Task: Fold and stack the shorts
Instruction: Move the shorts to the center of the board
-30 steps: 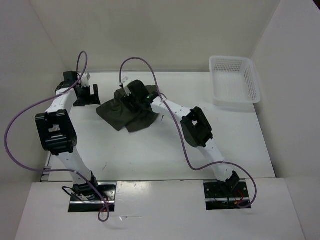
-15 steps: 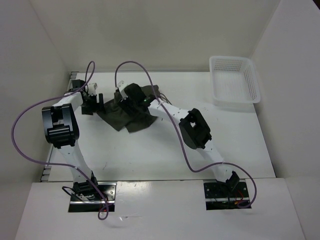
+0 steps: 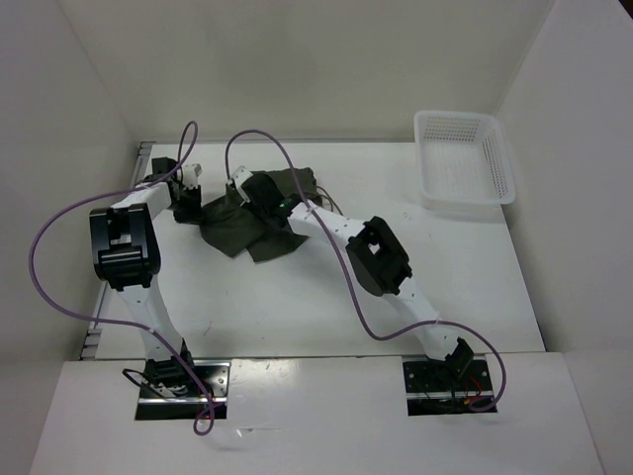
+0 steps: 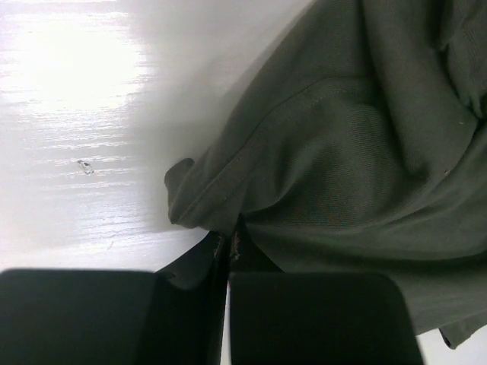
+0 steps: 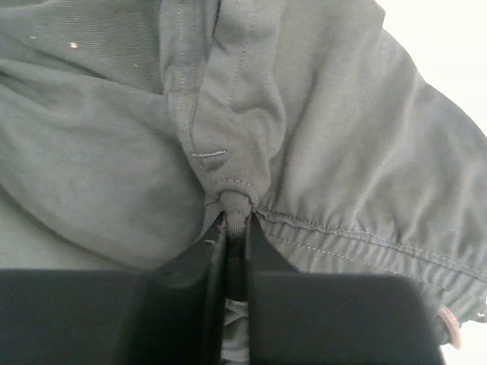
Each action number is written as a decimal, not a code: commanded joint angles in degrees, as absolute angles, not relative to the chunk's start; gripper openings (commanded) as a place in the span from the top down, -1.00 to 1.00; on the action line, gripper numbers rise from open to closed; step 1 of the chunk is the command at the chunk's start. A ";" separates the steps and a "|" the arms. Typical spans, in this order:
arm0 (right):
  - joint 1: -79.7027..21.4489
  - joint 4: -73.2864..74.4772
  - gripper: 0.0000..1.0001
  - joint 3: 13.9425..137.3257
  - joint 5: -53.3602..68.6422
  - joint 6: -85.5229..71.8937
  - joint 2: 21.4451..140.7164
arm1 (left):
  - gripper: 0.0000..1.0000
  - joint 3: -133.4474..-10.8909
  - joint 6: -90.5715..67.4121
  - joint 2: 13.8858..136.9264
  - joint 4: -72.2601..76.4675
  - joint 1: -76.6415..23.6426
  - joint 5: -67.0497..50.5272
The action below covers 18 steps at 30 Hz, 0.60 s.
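Left arm (image 3: 150,309): white links, black joints, trailing a purple cable (image 3: 35,255).
Right arm (image 3: 415,312): showing the same.
Left gripper (image 4: 227,242): black fingers (image 4: 91,315) filling frame bottom.

Nothing readable in any view, tbh. Just past the right gripper (image 5: 236,228) tips the shorts (image 5: 327,129) are plain cloth and stitching, with no tag, print, brand or number showing on them.

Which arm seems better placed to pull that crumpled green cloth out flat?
Probably left. The left pincer is shut on the shorts' outer edge, with table beside it to pull toward. The right pincer pinches a bunched seam near the heap's middle.
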State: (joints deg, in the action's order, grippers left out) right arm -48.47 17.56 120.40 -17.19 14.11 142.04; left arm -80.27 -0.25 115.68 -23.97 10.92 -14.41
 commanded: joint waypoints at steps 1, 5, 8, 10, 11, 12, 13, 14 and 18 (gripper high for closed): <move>-47.20 15.91 0.98 123.66 -21.00 13.97 142.21 | 1.00 -81.73 0.00 114.61 -23.90 11.16 -13.89; -44.83 15.91 1.00 127.95 -21.01 13.45 139.40 | 1.00 -88.66 0.00 112.60 -26.27 11.16 -10.20; -40.36 18.45 1.00 137.66 -21.71 12.83 137.11 | 1.00 -99.02 0.00 111.10 -26.81 11.69 -6.43; -35.63 23.43 1.00 146.99 -21.71 12.30 138.24 | 1.00 -105.17 0.00 111.09 -26.81 11.69 -5.10; -34.12 25.99 1.00 160.18 -21.71 12.30 139.82 | 1.00 -111.82 0.00 111.09 -26.81 11.69 -4.58; -32.80 28.63 1.00 167.88 -21.71 13.52 144.53 | 1.00 -115.19 0.00 111.09 -26.81 11.69 -4.57; -31.83 32.57 1.00 175.44 -21.71 15.28 147.10 | 1.00 -118.36 0.00 111.09 -27.33 11.69 -4.57; -31.12 29.21 1.00 174.99 -23.80 17.64 145.13 | 1.00 -121.17 0.00 111.09 -27.33 11.69 -4.57; -26.73 28.56 1.00 172.35 -20.75 18.19 137.03 | 1.00 -132.61 0.00 111.09 -30.40 11.16 -4.57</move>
State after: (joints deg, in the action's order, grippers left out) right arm -27.62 27.49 169.69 -19.62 16.03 141.36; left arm -127.31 -0.36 114.34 -28.29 11.07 -6.48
